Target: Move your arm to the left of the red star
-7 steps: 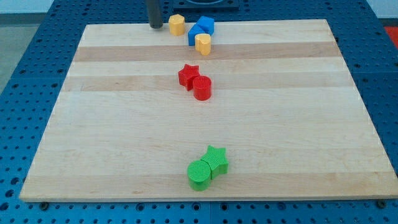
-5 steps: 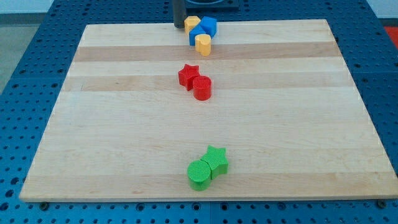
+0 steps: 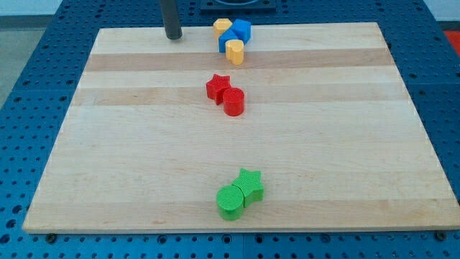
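The red star [image 3: 217, 88] lies near the middle of the wooden board [image 3: 129, 144], touching a red cylinder [image 3: 233, 102] at its lower right. My tip [image 3: 173, 37] rests on the board near its top edge, up and to the left of the red star and well apart from it. It stands left of the yellow and blue cluster, not touching any block.
At the top centre a yellow block [image 3: 222, 27], two blue blocks [image 3: 241, 29] [image 3: 228, 40] and a yellow block [image 3: 234, 51] sit bunched together. A green star [image 3: 250, 185] and a green cylinder [image 3: 231, 201] touch near the bottom edge.
My tip went right, pushed the upper yellow block against the blue blocks, then moved back left to where it stands now. The red blocks have not moved.
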{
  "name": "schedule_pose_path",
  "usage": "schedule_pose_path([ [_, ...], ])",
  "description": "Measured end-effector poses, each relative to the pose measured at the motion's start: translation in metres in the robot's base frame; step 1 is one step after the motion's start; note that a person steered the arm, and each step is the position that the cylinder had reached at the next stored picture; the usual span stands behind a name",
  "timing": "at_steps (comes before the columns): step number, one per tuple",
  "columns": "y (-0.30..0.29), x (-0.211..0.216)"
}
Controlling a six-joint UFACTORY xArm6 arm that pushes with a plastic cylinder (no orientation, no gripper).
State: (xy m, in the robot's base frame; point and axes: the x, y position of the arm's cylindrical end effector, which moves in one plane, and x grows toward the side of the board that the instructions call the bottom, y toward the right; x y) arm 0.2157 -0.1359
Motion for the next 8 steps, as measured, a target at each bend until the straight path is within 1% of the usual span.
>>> schedule_pose_path([
  [1,0.000,0.034],
  [2,0.000,0.080],
  [4,0.004,0.132],
  [6,0.004,0.134],
  [7,0.005,0.143],
  [8,0.009,0.164],
])
